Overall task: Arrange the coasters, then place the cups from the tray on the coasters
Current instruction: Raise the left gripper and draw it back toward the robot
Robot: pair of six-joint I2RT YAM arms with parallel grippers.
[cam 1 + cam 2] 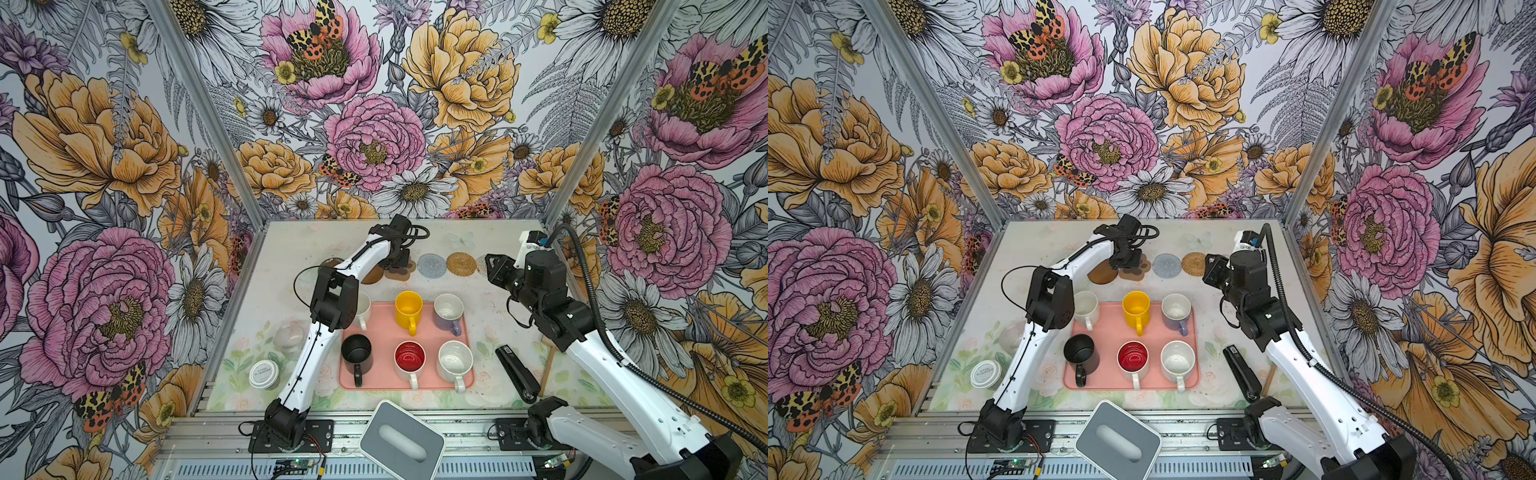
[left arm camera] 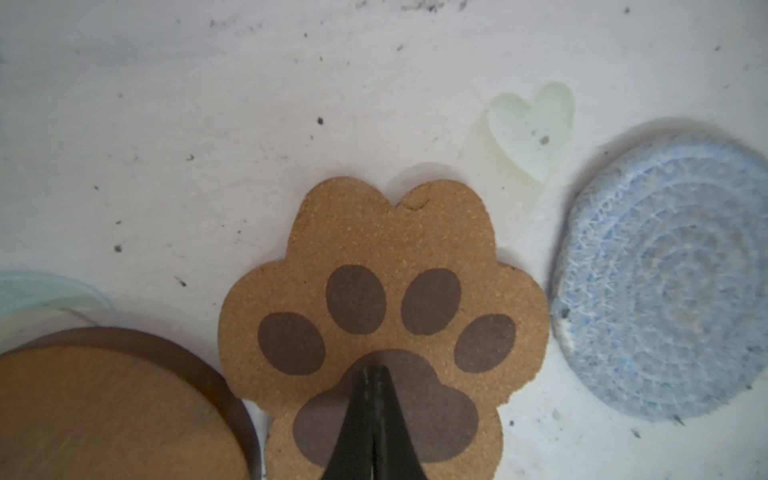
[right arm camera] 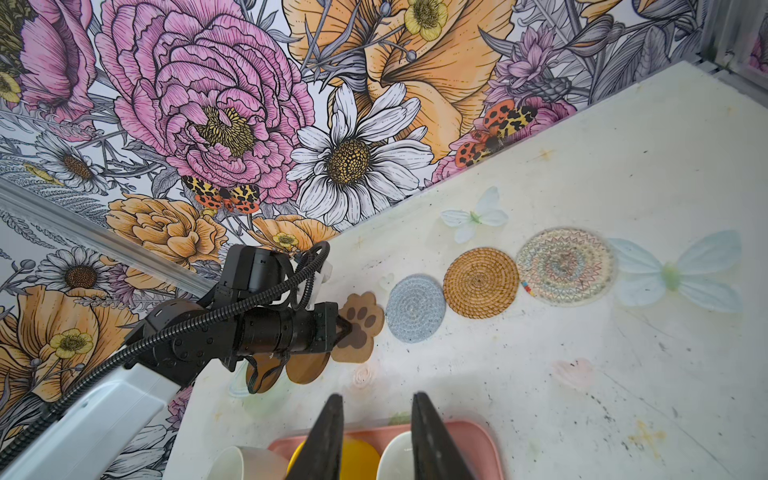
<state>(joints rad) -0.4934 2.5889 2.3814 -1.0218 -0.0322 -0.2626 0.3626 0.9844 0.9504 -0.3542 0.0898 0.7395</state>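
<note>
My left gripper is shut, its tips resting on top of the tan paw coaster, which lies flat at the back of the table. Beside it in a row lie the grey woven coaster, the rattan coaster and the multicoloured woven coaster. Two brown disc coasters overlap under my left arm. My right gripper hangs open and empty above the tray's back edge. Several cups stand on the pink tray, among them yellow, black and lavender.
A black stapler and a wooden stick lie right of the tray. A glass jar and a white-lidded jar stand to its left. A grey-white box sits at the front edge.
</note>
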